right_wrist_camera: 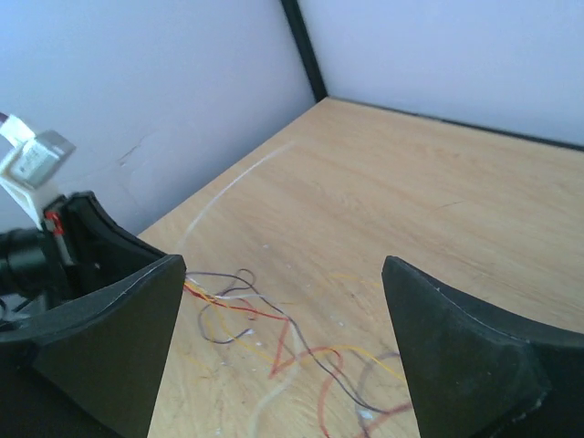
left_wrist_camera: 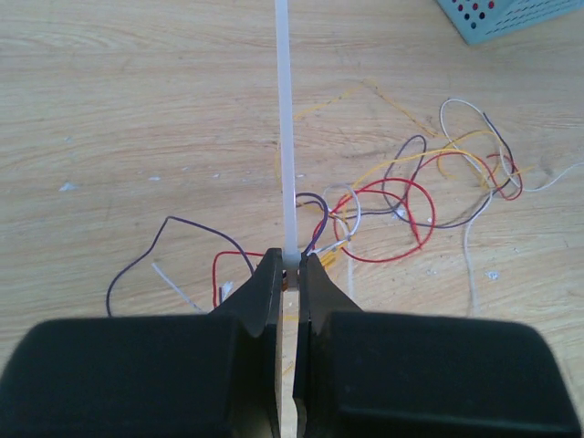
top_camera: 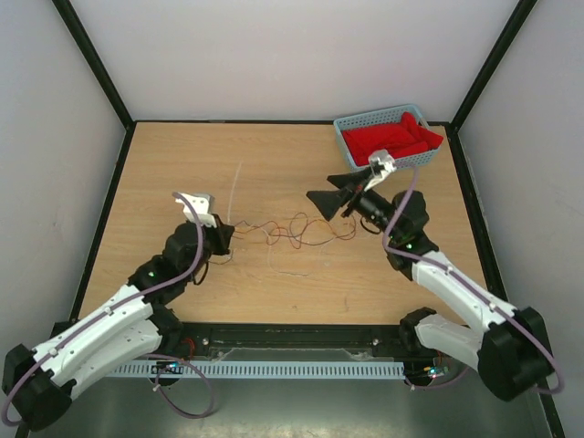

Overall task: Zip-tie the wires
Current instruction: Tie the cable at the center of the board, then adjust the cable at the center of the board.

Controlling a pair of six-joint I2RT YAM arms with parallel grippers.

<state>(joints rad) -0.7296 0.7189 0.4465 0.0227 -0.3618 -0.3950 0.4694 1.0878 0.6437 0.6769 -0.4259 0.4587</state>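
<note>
Black left gripper pinches zip tie; right gripper gapes above wires.

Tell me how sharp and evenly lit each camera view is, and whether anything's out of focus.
Top external: even, soft light, faint shadows, wires thin but legible. Left wrist: sharp wood grain and zip tie, the left gripper dark, slightly soft. Right wrist: near fingers blurred, table hazy.

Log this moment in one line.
left tool: shut on zip tie | right tool: open, empty | wires: spread on table
</note>
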